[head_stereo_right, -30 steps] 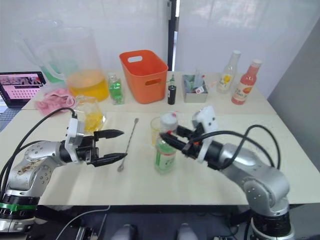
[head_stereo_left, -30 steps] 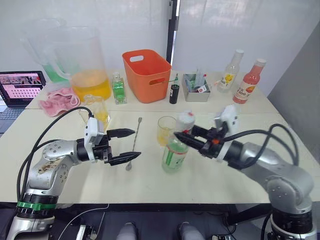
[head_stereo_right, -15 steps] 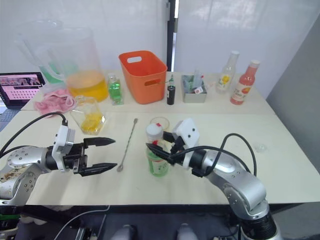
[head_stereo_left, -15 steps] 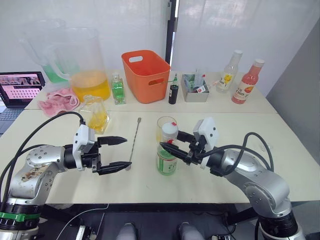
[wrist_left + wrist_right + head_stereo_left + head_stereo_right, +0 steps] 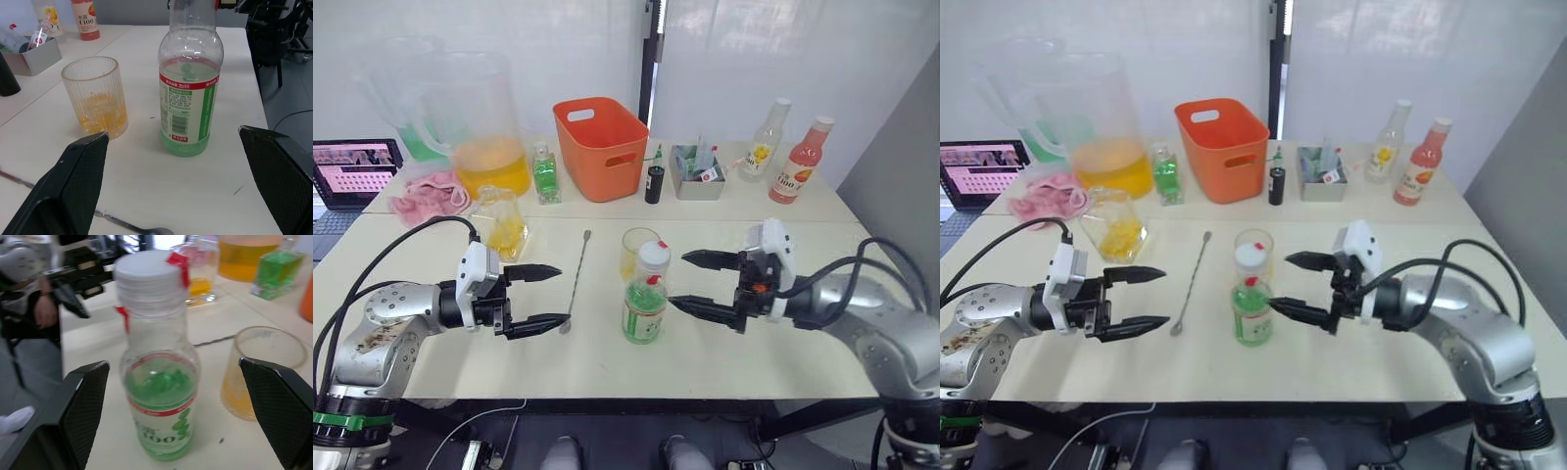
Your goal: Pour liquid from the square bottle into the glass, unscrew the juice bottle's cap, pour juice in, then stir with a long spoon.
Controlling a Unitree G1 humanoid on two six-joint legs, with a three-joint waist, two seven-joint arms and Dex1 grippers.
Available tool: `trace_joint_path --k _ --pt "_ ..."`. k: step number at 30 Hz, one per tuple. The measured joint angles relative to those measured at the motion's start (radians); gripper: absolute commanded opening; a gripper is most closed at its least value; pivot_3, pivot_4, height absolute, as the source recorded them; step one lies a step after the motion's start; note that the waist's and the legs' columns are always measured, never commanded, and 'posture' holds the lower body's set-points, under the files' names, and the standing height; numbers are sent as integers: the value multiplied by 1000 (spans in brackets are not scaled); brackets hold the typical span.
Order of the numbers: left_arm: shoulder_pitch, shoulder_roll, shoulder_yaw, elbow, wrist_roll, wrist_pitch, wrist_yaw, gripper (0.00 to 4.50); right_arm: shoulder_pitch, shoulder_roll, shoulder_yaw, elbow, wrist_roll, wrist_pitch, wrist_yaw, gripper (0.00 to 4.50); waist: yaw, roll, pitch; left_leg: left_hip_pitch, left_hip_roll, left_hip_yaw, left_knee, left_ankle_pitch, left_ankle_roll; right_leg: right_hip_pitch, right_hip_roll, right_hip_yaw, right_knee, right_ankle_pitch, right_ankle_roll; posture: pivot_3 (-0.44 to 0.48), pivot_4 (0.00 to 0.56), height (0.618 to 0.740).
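The juice bottle (image 5: 645, 294) stood upright at lower centre of the head view, white cap (image 5: 654, 256) on, long axis vertical. The right gripper (image 5: 695, 282), jaws spread wide and holding nothing, faced it from just beside it on the right, the nearer arm for the cap. The left gripper (image 5: 541, 299), also spread and empty, sat farther off at lower left. Behind the bottle stood the glass (image 5: 637, 253), yellow-orange liquid (image 5: 100, 115) low inside.
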Motion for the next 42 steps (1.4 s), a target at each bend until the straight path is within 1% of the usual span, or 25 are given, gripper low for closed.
trace_joint_path --k 2,5,9,12,15,20,24,28,32,34,38,42 --pt "4 -6 3 -29 -16 19 17 4500 -82 -36 24 51 -4 -26 125 4478 -3 0 0 0 0 0 0 0 0 0 0 0 0 0 0 0 150 703" --pt "39 -7 21 -91 -36 40 50 4500 -222 -26 109 160 -64 -115 272 4478 -8 0 0 1 1 0 0 0 0 0 1 0 0 0 0 0 150 703" --pt "124 -5 60 -164 -64 70 83 4500 -311 32 205 332 -169 -224 380 4478 -4 0 0 0 1 1 0 0 0 -1 0 -1 -1 0 0 0 150 703" --pt "188 -4 84 -231 -97 100 108 4500 -370 73 237 428 -207 -269 442 4478 -1 0 0 0 1 1 0 0 0 -1 1 -1 0 0 0 0 150 703" --pt "223 -4 106 -279 -118 114 136 4500 -415 113 267 498 -236 -295 497 4478 1 0 0 0 1 0 0 0 0 -1 1 -1 0 0 0 0 150 703" --pt "253 8 137 -310 -132 123 158 4500 -469 176 281 638 -250 -308 571 4478 0 0 0 0 1 0 0 0 0 -1 1 -2 1 0 -1 0 150 703" --pt "275 23 139 -313 -131 126 159 4500 -482 218 285 678 -262 -324 594 4478 -1 0 1 0 1 0 -1 0 0 -1 1 -2 1 0 -1 0 150 703" --pt "288 30 141 -324 -132 136 164 4500 -482 231 293 690 -283 -346 600 3367 -1 1 1 0 1 1 -1 0 0 -1 1 -2 1 0 -1 0 150 703" --pt "292 30 141 -325 -132 137 168 4500 -481 237 292 693 -297 -377 600 1942 -1 1 1 0 1 0 -1 0 0 -1 1 -2 1 0 -1 0 150 703" --pt "292 30 141 -324 -131 137 168 4500 -477 237 291 694 -298 -388 602 1422 -1 1 1 0 1 0 -1 0 0 -1 1 -2 1 0 -1 0 150 703" --pt "276 30 126 -308 -131 135 155 4500 -448 217 271 659 -283 -365 600 1371 2 1 1 0 1 0 -1 0 0 -1 1 -2 1 0 -1 0 150 703" --pt "221 21 96 -270 -132 139 149 4500 -373 181 227 526 -236 -250 552 1371 7 1 1 0 1 0 -1 0 0 -1 1 -2 1 0 -1 0 150 703"
